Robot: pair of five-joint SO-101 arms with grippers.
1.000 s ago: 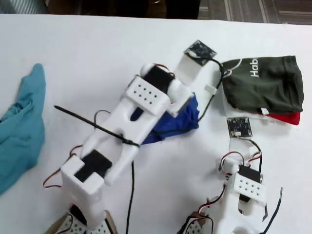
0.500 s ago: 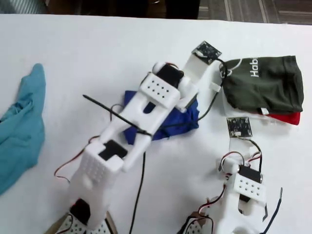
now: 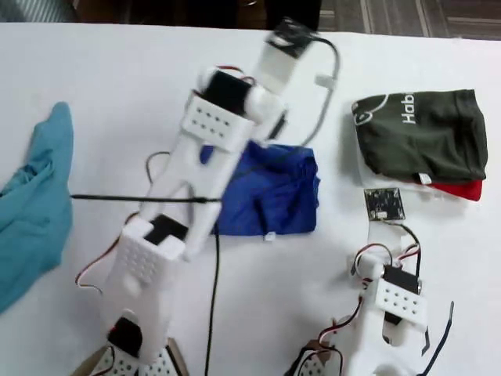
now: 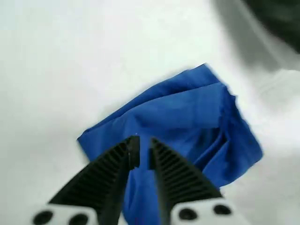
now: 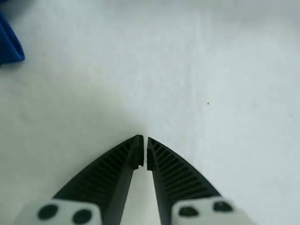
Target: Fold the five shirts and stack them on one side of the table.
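At the middle of the frame the blue shirt (image 3: 266,192) now lies as a flat rectangle on the table (image 3: 117,70); a moment ago it was bunched under the left arm. The left gripper (image 4: 144,152) has lifted off toward top centre, pincer narrowed almost together and empty. The right gripper (image 5: 144,152), at lower right, is likewise closed on nothing. I'd say this fold is finished and the shirt wants moving onto the dark green shirt (image 3: 419,133) at right.

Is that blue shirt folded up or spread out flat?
Folded, roughly: the blue shirt lies as a compact rectangle with overlapping layers.
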